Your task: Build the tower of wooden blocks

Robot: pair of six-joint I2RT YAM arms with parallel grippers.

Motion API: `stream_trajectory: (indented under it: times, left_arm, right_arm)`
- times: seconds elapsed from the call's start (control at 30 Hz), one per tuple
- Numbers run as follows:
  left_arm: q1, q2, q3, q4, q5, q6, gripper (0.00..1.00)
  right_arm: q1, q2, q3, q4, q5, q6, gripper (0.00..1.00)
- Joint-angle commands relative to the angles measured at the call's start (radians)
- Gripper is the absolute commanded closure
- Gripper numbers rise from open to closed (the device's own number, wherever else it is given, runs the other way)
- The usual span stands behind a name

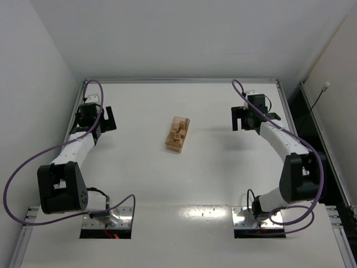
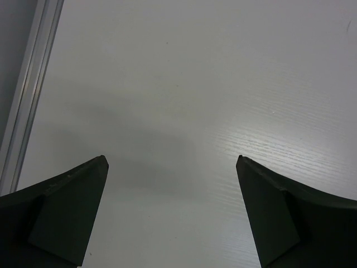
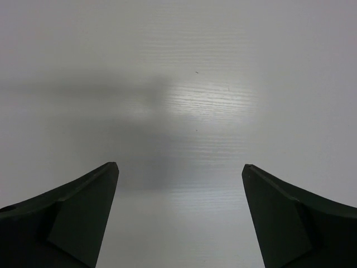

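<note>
At table (image 1: 139, 178) centre, wood blocks (image 1: 177, 134) bunched, arrangement indistinct; left fingers (image 2: 67, 218), right fingers (image 3: 72, 218) apart, empty.

Robot lab: white-walled test table (image 1: 212, 178)

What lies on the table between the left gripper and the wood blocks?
Nothing. In the top view, only bare white table separates the open left gripper from the wood blocks.
</note>
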Motion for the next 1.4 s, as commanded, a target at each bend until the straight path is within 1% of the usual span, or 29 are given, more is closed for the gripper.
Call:
stream_trajectory:
  times: [0.0, 0.03, 0.1, 0.13, 0.17, 0.2, 0.23, 0.3, 0.37, 0.43, 0.47, 0.5, 0.57, 0.63, 0.73, 0.8, 0.83, 0.93, 1.0, 1.37]
  left_arm:
    - [0.007, 0.005, 0.031, 0.012, 0.003, -0.014, 0.00]
    - [0.007, 0.005, 0.042, 0.002, 0.003, -0.014, 0.00]
    - [0.007, 0.005, 0.051, -0.010, -0.006, -0.005, 0.00]
    - [0.007, 0.015, 0.051, -0.011, -0.020, -0.005, 0.00]
    - [0.007, 0.015, 0.065, -0.023, -0.036, -0.005, 0.00]
    - [0.007, 0.015, 0.079, -0.023, -0.037, -0.005, 0.00]
    - [0.007, 0.025, 0.092, -0.035, -0.052, -0.005, 0.00]
    - [0.007, 0.025, 0.093, -0.035, -0.066, -0.014, 0.00]
    - [0.007, 0.015, 0.093, -0.035, -0.086, -0.014, 0.00]
    - [0.007, 0.005, 0.080, -0.035, -0.086, -0.014, 0.00]
    - [0.007, -0.004, 0.071, -0.035, -0.098, -0.014, 0.00]
    - [0.007, -0.004, 0.071, -0.035, -0.110, -0.014, 0.00]
    - [0.007, -0.004, 0.071, -0.035, -0.110, -0.005, 0.00]
    - [0.007, -0.004, 0.062, -0.035, -0.121, -0.005, 0.00]
    - [0.007, -0.004, 0.062, -0.035, -0.130, -0.005, 0.00]
    - [0.007, 0.005, 0.062, -0.035, -0.142, -0.005, 0.00]
    - [0.007, 0.005, 0.062, -0.035, -0.142, -0.005, 0.00]
    - [0.007, 0.015, 0.062, -0.035, -0.153, -0.005, 0.00]
    - [0.007, 0.024, 0.062, -0.035, -0.162, -0.005, 0.00]
    - [0.007, 0.033, 0.071, -0.035, -0.182, -0.005, 0.00]
  right_arm:
    - [0.040, -0.036, 0.094, 0.011, -0.073, -0.028, 0.07]
    - [0.071, -0.036, 0.134, -0.003, -0.113, -0.037, 0.09]
    - [0.115, -0.019, 0.189, -0.057, -0.138, -0.037, 0.18]
    - [0.171, -0.001, 0.249, -0.080, -0.138, -0.037, 0.30]
    - [0.201, 0.022, 0.281, -0.136, -0.138, -0.019, 0.37]
    - [0.230, 0.048, 0.315, -0.167, -0.114, 0.000, 0.41]
    - [0.282, 0.109, 0.379, -0.199, -0.104, 0.042, 0.44]
    - [0.330, 0.169, 0.432, -0.259, -0.095, 0.088, 0.44]
    - [0.393, 0.221, 0.458, -0.259, -0.074, 0.142, 0.44]
    - [0.427, 0.254, 0.458, -0.259, -0.063, 0.182, 0.47]
    - [0.453, 0.271, 0.467, -0.259, -0.063, 0.196, 0.47]
    - [0.462, 0.300, 0.467, -0.259, -0.072, 0.211, 0.47]
    - [0.474, 0.309, 0.467, -0.259, -0.110, 0.242, 0.47]
    - [0.500, 0.335, 0.467, -0.250, -0.133, 0.259, 0.50]
    - [0.540, 0.347, 0.467, -0.250, -0.133, 0.273, 0.53]
    - [0.572, 0.373, 0.479, -0.250, -0.133, 0.285, 0.53]
    - [0.572, 0.374, 0.479, -0.250, -0.133, 0.299, 0.55]
    - [0.598, 0.401, 0.479, -0.259, -0.133, 0.310, 0.58]
    - [0.609, 0.421, 0.479, -0.269, -0.133, 0.331, 0.58]
    - [0.589, 0.489, 0.499, -0.287, -0.124, 0.431, 0.63]
